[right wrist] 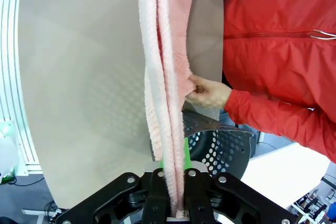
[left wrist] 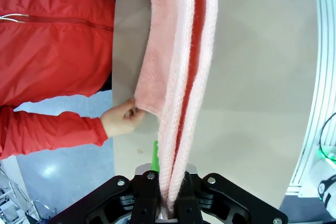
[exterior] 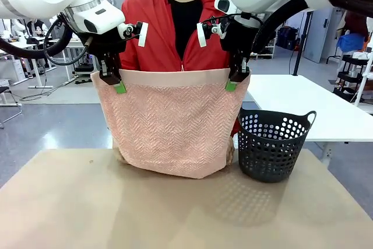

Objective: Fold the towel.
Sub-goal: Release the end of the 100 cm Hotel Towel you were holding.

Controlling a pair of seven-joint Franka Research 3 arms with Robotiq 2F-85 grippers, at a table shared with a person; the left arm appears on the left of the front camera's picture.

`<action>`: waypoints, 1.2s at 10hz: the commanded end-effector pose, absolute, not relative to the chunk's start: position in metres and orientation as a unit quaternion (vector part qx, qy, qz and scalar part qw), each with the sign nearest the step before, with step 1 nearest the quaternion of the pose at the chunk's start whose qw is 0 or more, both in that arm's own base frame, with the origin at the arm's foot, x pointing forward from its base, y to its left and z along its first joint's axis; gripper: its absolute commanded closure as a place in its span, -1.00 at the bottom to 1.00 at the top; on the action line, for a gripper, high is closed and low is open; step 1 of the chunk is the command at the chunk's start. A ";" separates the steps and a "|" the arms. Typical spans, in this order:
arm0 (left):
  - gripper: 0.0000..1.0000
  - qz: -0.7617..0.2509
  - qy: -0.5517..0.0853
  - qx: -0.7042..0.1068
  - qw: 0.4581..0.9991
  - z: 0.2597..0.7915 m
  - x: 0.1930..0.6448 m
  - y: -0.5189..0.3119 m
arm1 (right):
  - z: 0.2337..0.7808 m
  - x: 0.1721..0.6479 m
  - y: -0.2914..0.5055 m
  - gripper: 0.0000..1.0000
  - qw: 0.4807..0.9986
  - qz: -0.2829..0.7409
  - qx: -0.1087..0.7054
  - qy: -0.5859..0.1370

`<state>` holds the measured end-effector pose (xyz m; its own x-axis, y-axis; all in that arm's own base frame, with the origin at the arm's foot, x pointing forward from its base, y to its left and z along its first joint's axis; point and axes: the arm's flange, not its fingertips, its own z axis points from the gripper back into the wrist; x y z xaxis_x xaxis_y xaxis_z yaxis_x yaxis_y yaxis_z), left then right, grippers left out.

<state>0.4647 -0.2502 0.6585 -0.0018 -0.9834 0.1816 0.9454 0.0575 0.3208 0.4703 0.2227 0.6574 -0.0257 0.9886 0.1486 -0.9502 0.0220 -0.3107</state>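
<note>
While it hangs doubled above the tan table (exterior: 175, 214), the pale salmon-pink rectangular terry towel (exterior: 169, 126) is clamped at its upper corners by the left gripper (exterior: 116, 84) and the right gripper (exterior: 233, 83). The person's hands (left wrist: 122, 119) pinch its lower corners. A dark perforated plastic basket (exterior: 273, 144) stands just beside it.

We see a table (exterior: 87, 214) with a plain tan, matte top filling the near part of the front view. One thing stands directly on it: a dark perforated plastic basket (exterior: 273, 144) with two handles, upright, near the far edge on the right side. Its dotted shadow falls on the surface in front of it. The towel (exterior: 175, 126) hangs above the far edge; we cannot tell whether its lower hem touches the top.
</note>
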 end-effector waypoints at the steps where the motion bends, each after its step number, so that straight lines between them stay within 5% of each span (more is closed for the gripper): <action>1: 1.00 -0.684 -0.181 0.056 0.704 0.660 0.465 -0.248 | 0.658 0.471 0.221 1.00 0.696 0.696 -0.058 -0.166; 12: 1.00 -0.684 -0.181 0.056 0.704 0.660 0.465 -0.248 | 0.658 0.471 0.221 1.00 0.696 0.696 -0.058 -0.166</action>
